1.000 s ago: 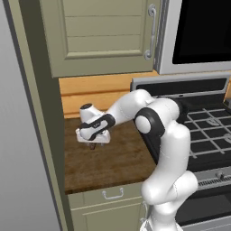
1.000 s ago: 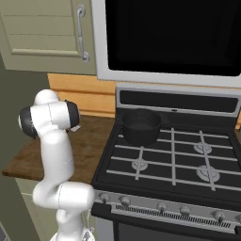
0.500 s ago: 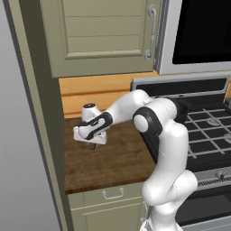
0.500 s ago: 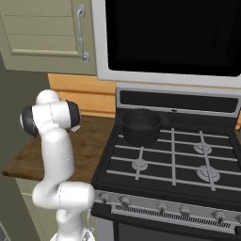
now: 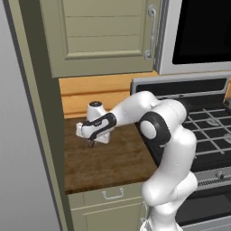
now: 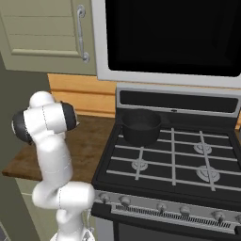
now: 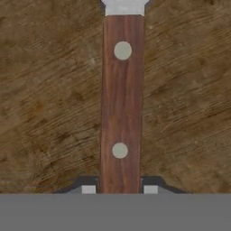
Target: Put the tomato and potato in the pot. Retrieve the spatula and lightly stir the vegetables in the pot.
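The arm is reaching low over the wooden table point(image 5: 113, 162), left of the stove point(image 6: 188, 164), and the tool point(image 5: 91, 143) is sitting right down at the surface. From the hand camera, the spatula point(image 7: 121, 103) is lying flat on the wood, its reddish-brown handle with two pale rivets running straight up the middle and a sliver of pale blade at the top edge. The two fingertips point(image 7: 88, 188) are on either side of the handle with small gaps, so the tool is not yet clamped on the spatula. Over on the stove, the pot point(image 6: 140, 126) is sitting on the rear left burner, well apart from the tool.
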Tool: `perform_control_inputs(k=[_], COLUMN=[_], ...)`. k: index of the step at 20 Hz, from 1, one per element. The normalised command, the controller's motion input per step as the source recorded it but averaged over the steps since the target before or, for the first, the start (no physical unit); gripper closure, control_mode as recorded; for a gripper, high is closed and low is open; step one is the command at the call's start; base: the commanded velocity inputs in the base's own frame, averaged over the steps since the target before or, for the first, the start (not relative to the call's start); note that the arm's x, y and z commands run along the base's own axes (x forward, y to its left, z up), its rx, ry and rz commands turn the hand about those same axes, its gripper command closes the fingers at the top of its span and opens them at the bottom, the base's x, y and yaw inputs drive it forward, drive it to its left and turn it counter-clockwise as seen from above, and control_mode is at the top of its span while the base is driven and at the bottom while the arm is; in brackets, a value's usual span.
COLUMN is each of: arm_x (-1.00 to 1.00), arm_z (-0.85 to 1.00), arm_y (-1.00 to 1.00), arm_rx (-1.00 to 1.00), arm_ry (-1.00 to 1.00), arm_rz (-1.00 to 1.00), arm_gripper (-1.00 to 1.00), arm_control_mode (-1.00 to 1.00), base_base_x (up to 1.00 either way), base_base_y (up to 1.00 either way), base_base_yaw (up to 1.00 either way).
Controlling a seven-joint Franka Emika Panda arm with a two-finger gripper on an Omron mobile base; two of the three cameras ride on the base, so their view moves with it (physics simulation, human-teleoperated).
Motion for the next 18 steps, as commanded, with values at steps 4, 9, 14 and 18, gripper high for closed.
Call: perform_control_inputs(k=[4,9,14,18], arm_x=[-0.52,-0.77,-0.64,-0.65], arm_z=[0.72,1.0,1.0,0.96], arm_y=[-0.29,-0.15,-0.32,-0.88], arm_rx=[0.1,0.31,0.44,0.56], arm_ry=[-0.12,0.0,0.0,0.0], arm_rz=[-0.13,-0.12,-0.15,-0.18], arm_gripper=[1.0,1.0,1.0,1.0], arm_control_mode=[-1.0,-1.0,-1.0,-1.0], base_base_x=[0.0,0.0,0.0,0.0], base_base_y=[0.0,0.0,0.0,0.0], base_base_yaw=[0.0,0.0,0.0,0.0])
